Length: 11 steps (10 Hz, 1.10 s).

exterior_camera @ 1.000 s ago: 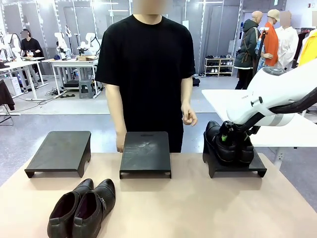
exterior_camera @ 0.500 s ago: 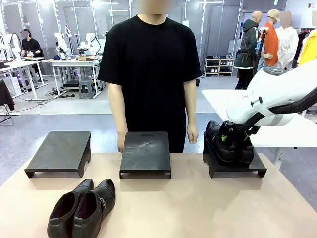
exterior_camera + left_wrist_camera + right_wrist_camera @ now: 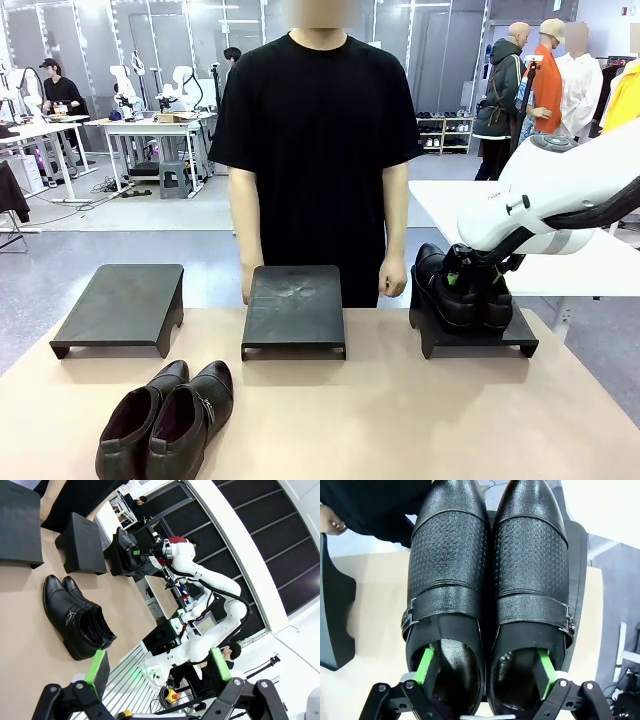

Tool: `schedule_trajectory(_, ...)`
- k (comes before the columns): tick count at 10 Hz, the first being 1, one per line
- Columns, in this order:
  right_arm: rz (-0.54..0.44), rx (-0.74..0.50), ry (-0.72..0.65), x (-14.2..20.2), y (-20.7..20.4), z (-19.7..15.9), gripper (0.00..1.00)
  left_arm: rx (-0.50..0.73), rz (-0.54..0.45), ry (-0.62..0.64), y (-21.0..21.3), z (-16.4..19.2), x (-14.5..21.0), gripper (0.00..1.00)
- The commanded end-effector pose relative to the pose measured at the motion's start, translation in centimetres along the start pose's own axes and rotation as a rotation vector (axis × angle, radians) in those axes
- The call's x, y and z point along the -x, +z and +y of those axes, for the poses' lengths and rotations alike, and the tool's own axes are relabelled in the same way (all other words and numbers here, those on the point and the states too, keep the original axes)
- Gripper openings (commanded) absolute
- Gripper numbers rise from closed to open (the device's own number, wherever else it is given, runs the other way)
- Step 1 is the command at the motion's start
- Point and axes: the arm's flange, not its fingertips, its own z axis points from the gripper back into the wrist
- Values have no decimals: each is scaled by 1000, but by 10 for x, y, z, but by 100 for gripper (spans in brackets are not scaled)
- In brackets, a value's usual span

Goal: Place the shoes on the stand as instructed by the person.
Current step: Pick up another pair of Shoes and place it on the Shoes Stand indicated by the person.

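Shoes first: the placed pair (image 3: pixel 462 285) sits side by side on the right stand (image 3: pixel 520 345), the one to the right of the middle stand (image 3: pixel 295 305), toes toward the person's side. In my right wrist view the right gripper (image 3: pixel 485 669) is down at the heel end with its jaws spread wide, one green pad in the region of each shoe's opening and both well off the walls where the two shoes meet. I judge that it pinches nothing and the pair rests on the stand by its own weight.

The loose pair (image 3: pixel 165 420) lies on the table (image 3: pixel 400 420), nearer me than the middle stand and off to its left. The left stand (image 3: pixel 120 305) and the middle stand carry nothing.

The left gripper (image 3: pixel 157 662) hangs above the table with its fingers apart and nothing between them.

As I read it, one placement is finished and the release is done. Next I need to lift the right arm straight up clear of the collars without dragging a shoe, then wait for the person (image 3: pixel 315 150), standing just behind the middle stand, to indicate a stand for the loose pair.

Against a second ago, the person has shifted toward the right stand, and the hand (image 3: pixel 392 280) that was curled at waist height now hangs by the middle stand's far right corner. Shoes, stands and arm are unchanged.
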Motion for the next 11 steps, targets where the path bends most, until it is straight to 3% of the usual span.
schedule_trajectory(1, 0, 0, 0, 0, 0, 0, 95, 16, -3, -13, 1, -1, 0, 100)
schedule_trajectory(2, 0, 0, 0, 0, 0, 0, 96, 16, -3, -13, 1, -1, 0, 100)
schedule_trajectory(4, -40, -130, 3, 31, 59, -13, 96, 16, -3, -13, 1, -1, 0, 100)
schedule_trajectory(5, -13, -270, 22, 54, 95, -16, 96, 16, -3, -13, 1, -1, 0, 100)
schedule_trajectory(7, -42, -385, 0, 89, 144, -35, 96, 16, -3, -13, 1, -1, 0, 100)
schedule_trajectory(10, 73, -819, 20, 169, 179, -87, 96, 16, -3, -13, 1, -1, 0, 100)
schedule_trajectory(11, 94, -895, -10, 208, 184, -110, 96, 16, -3, -13, 1, -1, 0, 100)
